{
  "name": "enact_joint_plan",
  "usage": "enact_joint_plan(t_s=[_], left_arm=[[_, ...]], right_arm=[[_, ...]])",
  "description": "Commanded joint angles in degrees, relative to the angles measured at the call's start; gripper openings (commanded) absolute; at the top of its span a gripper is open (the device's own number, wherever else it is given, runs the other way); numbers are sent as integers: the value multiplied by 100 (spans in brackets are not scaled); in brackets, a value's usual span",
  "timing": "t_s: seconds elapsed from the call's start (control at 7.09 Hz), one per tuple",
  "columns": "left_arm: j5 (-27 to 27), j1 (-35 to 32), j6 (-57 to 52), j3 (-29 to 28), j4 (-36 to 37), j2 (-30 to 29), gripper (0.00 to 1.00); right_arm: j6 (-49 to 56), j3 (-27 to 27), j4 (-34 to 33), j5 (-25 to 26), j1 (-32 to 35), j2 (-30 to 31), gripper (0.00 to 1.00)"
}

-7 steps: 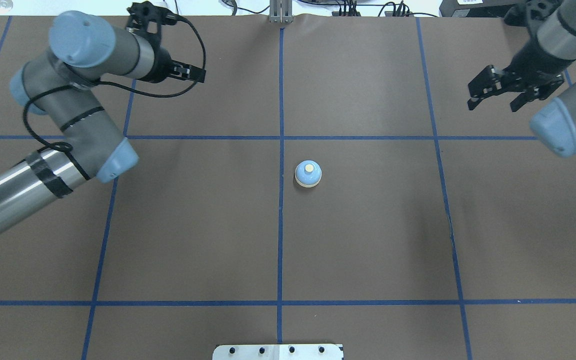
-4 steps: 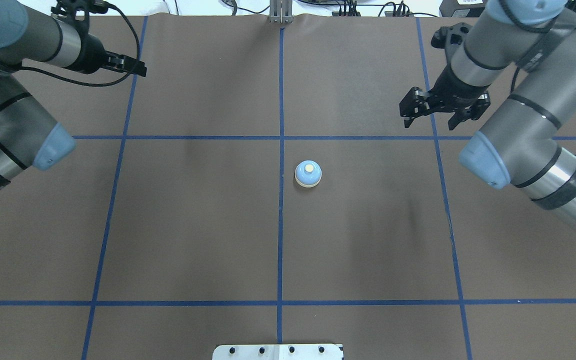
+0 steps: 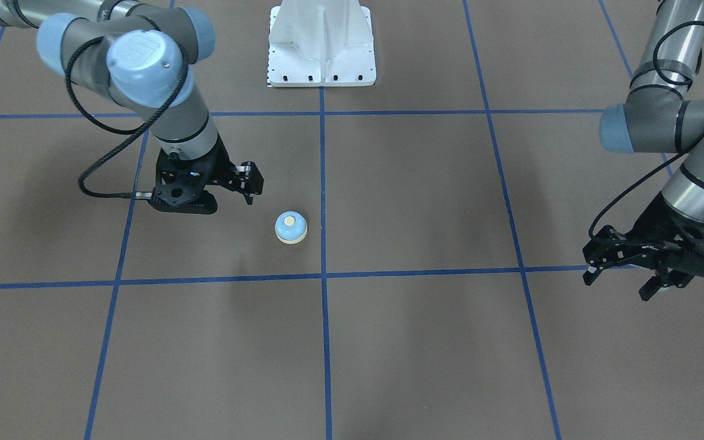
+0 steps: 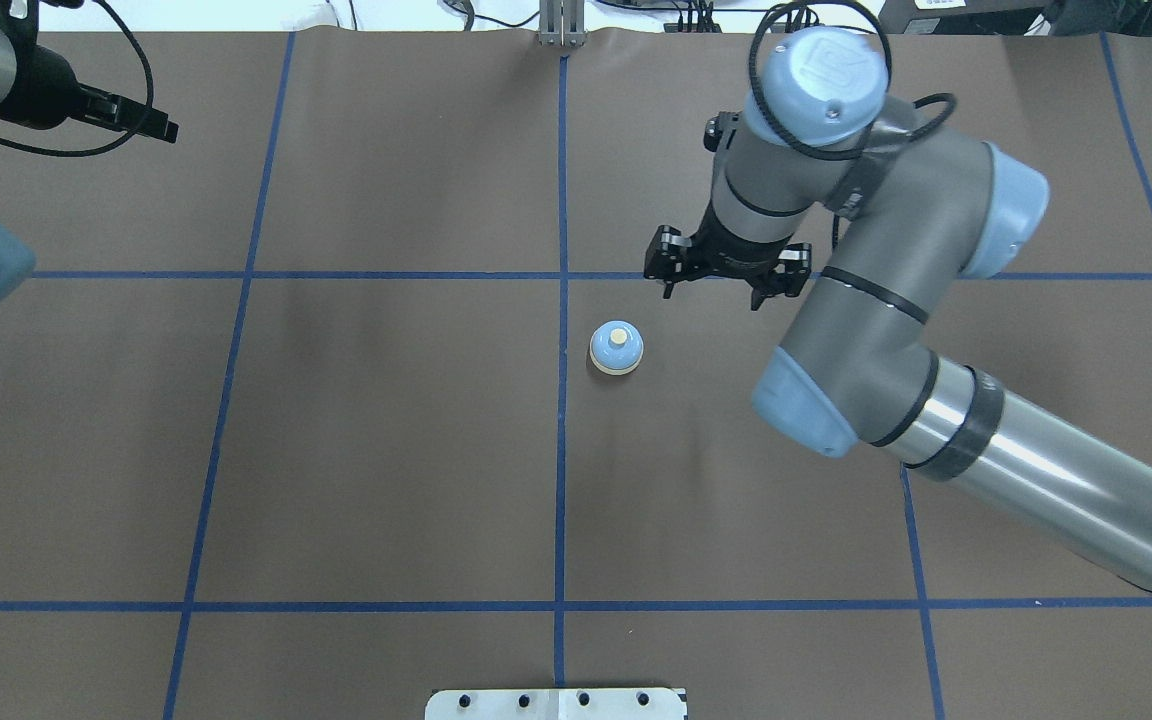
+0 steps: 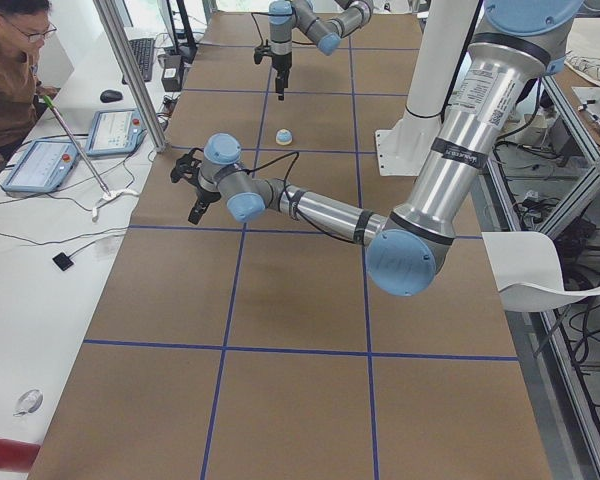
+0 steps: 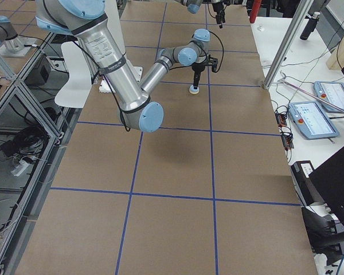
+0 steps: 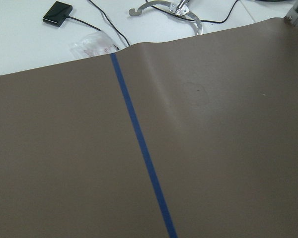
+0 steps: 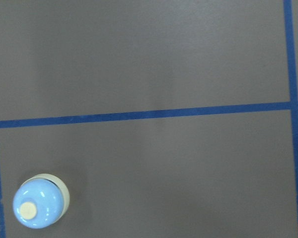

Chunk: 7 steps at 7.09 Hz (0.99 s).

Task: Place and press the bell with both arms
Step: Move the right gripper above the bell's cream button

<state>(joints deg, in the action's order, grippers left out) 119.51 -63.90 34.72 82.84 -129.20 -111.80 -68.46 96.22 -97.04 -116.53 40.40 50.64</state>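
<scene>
The bell (image 4: 616,348), a small light-blue dome with a cream button on top and a cream base ring, stands upright on a brown tabletop (image 4: 386,450) marked into squares by blue tape lines (image 4: 560,480). It sits near the middle of the tabletop, just beside the central tape line on the robot's right side of it, and nothing touches it. The right hand (image 4: 721,285) hangs above the tabletop pointing downward, near the bell but clear of it, a little farther from the robot and to the robot's right; its two black fingers are spread apart and grip nothing. The right wrist camera looks straight down and catches the bell (image 8: 39,207) in its lower left corner. The left hand (image 3: 618,284) is well apart from the bell, out toward the far edge of the tabletop on the robot's left side, its fingers likewise spread and empty. The robot's white pedestal base (image 3: 321,43) stands at the near edge, on the central line.
</scene>
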Motion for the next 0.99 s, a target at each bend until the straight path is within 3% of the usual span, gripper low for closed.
enact_joint_plan(t_s=[0.0,0.14,0.42,0.56,0.71,0.85], left_arm=[[2,-18,-27,-13,-26,27,99],[2,-18,-18,-31,-27,27,99],[2,-9,-27,-31,-27,18,99],[2,-9,-27,-31,-35,18,99],[2,-9,-27,-31,-44,18,99],[2,-9,-27,-31,-44,18,99]], right_arm=[[-519,-987,1,262,-286,-938,85],[-520,-1096,1,306,-400,-950,77],[-511,-1175,62,332,-445,-933,37],[-528,-1350,410,332,-445,-915,15],[-528,-1534,684,332,-445,-915,0],[-528,-1571,712,332,-445,-907,0]])
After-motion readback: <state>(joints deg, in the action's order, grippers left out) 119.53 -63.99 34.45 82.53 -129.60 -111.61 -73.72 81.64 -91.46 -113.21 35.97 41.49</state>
